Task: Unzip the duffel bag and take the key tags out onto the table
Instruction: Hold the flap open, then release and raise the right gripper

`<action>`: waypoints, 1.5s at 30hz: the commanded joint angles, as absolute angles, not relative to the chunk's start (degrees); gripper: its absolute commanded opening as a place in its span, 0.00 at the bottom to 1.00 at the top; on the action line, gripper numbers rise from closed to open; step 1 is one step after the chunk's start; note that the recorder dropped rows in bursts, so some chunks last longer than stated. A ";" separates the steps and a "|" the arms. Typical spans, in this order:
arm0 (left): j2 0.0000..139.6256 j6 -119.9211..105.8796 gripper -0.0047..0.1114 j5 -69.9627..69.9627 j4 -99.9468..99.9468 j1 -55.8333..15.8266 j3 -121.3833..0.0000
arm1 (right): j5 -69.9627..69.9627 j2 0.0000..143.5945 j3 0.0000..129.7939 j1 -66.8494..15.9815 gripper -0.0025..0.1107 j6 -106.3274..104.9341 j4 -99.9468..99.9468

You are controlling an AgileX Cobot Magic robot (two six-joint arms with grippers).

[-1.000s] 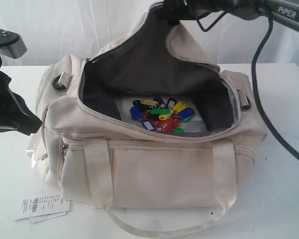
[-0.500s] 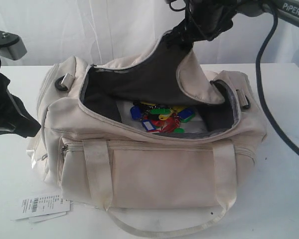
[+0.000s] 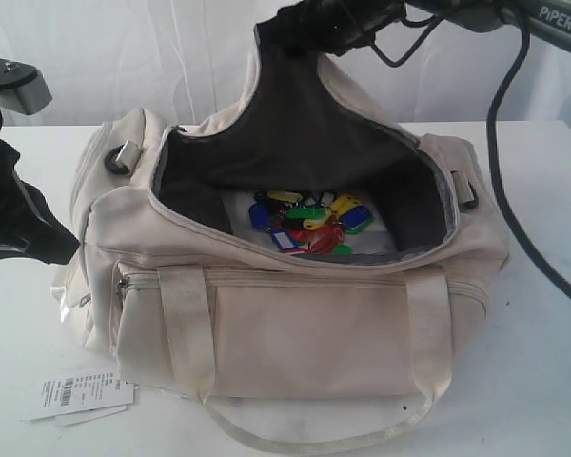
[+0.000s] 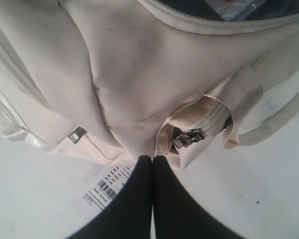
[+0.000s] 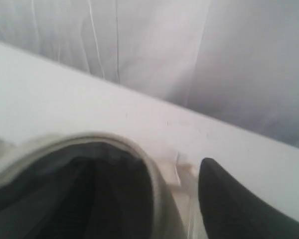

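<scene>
The cream duffel bag (image 3: 295,324) stands unzipped on the white table (image 3: 542,362). Its top flap (image 3: 295,124) is pulled upright, so the dark lining shows. The key tags (image 3: 309,224), green, blue, yellow and red, lie in a bunch on the bag's floor. My right gripper (image 3: 300,24) is at the flap's top edge. In the right wrist view one black finger (image 5: 229,199) stands just to the side of the flap's rim (image 5: 149,164), and the other finger is hidden. My left gripper (image 4: 152,160) is shut and empty, just off the bag's left end (image 4: 139,99).
A white barcode label (image 3: 81,392) lies on the table by the bag's front left corner. A webbing handle (image 3: 314,433) loops out in front. The right arm's black cable (image 3: 500,190) hangs beside the bag's right end. A white curtain closes off the back.
Half a second ago the flap sagged under the right gripper. It now stands taller and the gripper has moved left. The left arm has not moved.
</scene>
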State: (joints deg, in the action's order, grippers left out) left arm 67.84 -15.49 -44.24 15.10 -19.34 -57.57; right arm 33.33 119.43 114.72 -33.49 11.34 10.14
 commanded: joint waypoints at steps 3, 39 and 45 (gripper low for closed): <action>67.36 -15.40 0.04 -45.04 15.81 -19.68 -57.87 | 30.65 123.74 120.29 -27.93 0.48 22.72 9.28; 67.36 -15.40 0.04 -45.70 16.32 -19.68 -57.87 | 69.96 113.78 114.21 -32.39 0.02 -14.03 -15.77; 67.36 -15.40 0.04 -45.70 16.32 -19.68 -57.87 | 65.57 116.00 111.86 -32.92 0.02 -4.55 4.02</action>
